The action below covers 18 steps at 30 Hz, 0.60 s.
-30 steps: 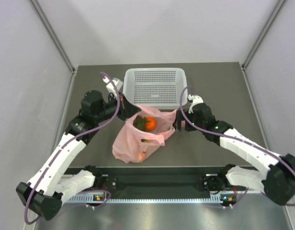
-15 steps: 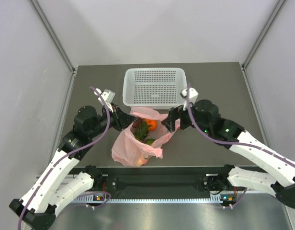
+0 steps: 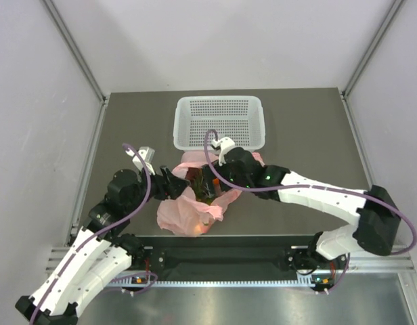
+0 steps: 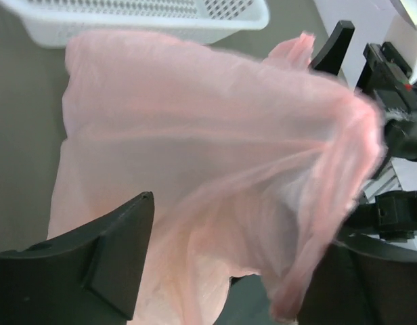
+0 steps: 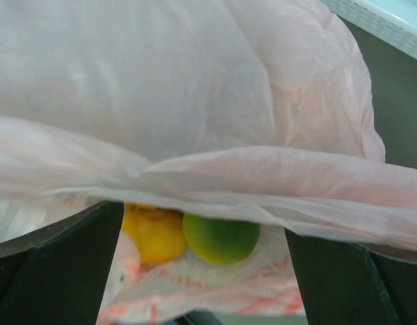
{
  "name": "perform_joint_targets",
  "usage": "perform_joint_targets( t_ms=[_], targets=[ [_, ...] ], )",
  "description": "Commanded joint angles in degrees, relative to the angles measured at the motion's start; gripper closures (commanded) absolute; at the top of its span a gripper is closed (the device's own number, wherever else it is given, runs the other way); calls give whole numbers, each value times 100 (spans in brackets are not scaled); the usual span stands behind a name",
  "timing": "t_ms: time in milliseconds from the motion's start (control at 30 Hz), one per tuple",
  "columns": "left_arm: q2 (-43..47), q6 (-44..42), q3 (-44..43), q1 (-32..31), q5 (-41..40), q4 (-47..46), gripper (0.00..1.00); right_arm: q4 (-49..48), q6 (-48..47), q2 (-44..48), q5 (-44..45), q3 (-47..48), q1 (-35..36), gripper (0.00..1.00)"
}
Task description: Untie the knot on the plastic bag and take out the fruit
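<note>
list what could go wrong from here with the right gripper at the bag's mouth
1. A fold of the plastic bag hangs across the open right gripper, in front of the yellow fruit and the green fruit; closing could pinch film instead of fruit.
2. The left gripper looks open around loose film, so the mouth may sag or the bag drag along.

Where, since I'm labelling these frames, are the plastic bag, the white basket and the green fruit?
plastic bag (image 3: 185, 213): top external view, on its lower crinkled body.
white basket (image 3: 218, 122): top external view, on its bare perforated floor.
green fruit (image 5: 221, 238): right wrist view, on its rounded middle.
</note>
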<state>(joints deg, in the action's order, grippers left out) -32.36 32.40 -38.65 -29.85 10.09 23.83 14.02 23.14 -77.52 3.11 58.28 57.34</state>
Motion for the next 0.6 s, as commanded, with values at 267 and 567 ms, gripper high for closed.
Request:
perform_joint_targets(
  t_ms=[267, 567],
  targets=[
    [432, 398, 728, -21, -288, 262, 8, -1358, 508, -1036, 585, 148, 75, 0],
    [239, 390, 693, -21, -455, 279, 13, -2087, 675, -1767, 453, 254, 75, 2]
  ],
)
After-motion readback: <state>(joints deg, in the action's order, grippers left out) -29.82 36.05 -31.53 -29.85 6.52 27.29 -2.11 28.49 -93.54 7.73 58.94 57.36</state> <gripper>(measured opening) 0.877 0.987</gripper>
